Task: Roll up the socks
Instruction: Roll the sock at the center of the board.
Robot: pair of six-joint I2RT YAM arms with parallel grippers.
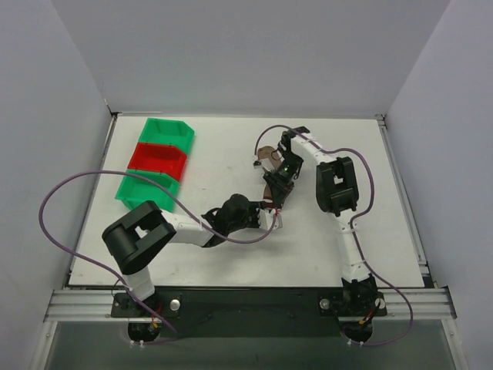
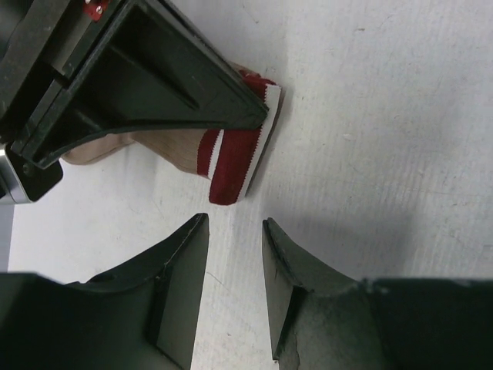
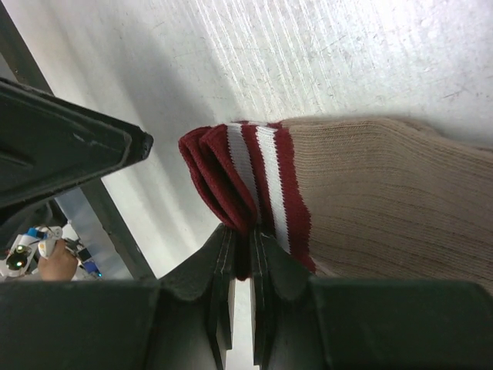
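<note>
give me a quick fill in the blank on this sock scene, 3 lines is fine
1. The right claw pinches the socks by their striped ___.
2. The jaws of the left claw stand ___, with nothing between them.
3. The middle bin of the three in a row is ___.

Missing words: cuff, open, red.

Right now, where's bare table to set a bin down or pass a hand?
Free: table right of the right arm, out to the edge; the far strip behind the sock; the near-edge strip, mid-table. Crowded: centre, where left gripper and right gripper meet at the sock; bins line the far left.
</note>
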